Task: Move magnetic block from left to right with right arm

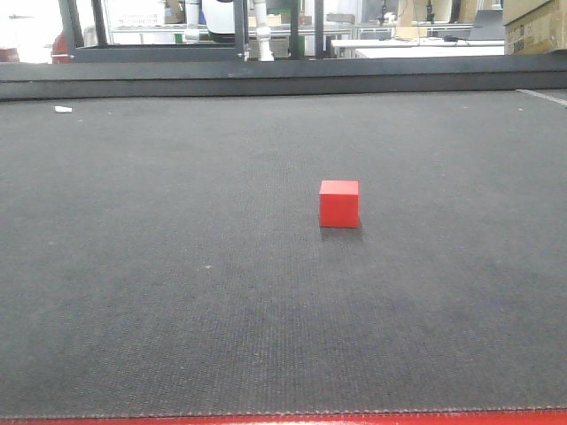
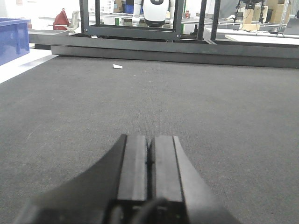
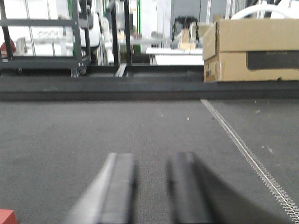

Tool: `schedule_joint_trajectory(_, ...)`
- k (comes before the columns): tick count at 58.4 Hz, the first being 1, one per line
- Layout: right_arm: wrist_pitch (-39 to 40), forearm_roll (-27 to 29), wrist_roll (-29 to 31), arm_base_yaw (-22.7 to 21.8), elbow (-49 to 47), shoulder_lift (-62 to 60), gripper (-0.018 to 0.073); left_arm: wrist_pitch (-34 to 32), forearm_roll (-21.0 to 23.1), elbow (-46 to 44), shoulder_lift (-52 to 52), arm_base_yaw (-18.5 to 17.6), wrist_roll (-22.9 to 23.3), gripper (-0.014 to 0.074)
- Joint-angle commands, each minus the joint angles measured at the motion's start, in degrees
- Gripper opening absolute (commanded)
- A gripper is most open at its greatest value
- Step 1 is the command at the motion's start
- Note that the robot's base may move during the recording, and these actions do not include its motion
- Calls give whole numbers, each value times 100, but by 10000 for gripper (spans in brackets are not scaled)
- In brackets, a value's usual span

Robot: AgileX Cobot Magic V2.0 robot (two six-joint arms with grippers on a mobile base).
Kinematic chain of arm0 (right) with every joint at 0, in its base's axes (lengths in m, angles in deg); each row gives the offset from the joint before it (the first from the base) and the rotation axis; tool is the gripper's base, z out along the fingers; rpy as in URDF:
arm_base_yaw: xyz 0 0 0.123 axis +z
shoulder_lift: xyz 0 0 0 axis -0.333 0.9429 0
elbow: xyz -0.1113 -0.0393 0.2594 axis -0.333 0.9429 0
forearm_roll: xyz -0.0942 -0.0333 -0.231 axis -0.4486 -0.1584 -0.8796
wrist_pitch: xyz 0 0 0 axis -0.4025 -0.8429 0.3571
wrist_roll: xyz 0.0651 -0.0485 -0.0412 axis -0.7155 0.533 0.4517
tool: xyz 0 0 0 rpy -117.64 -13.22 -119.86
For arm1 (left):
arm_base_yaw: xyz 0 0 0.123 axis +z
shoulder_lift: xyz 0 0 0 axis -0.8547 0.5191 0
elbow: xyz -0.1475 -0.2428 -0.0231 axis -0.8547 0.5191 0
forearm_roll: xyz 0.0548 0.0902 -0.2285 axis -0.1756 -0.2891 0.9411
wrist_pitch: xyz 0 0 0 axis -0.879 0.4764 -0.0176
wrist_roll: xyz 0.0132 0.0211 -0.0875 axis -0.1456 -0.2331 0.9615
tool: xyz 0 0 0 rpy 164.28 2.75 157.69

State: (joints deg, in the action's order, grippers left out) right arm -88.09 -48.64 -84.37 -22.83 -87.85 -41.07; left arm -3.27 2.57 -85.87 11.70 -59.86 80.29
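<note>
Front-facing view shows the block (image 1: 339, 204) alone and upright on the mat (image 1: 177, 292), just right of centre, nothing touching it. In the right wrist view only its corner (image 3: 4, 217) shows at the lower left. The right gripper (image 3: 150, 158) hovers with jaws apart and empty. The left gripper (image 2: 149, 138) is pressed together, idle. Reaching looks like the step in hand: the right gripper needs to swing left, straddle the block, then close.
</note>
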Motion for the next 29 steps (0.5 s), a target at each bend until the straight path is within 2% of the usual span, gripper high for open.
schedule_joint_trajectory(1,421,0,-16,98,-488,602,552,-506,27,62,-76,-36,34,-126)
schedule_joint_trajectory(5,342,0,-16,292,-752,1145,608,-506,27,62,-76,-36,34,-126)
schedule_joint_trajectory(13,-220,0,-116,854,-1459,2193,613,-506,27,62,-76,-36,34,-126)
schedule_joint_trajectory(29,-1776,-71,-1389,2336,-3186,4284,613,-506,27,62,-76,-36,34,-126)
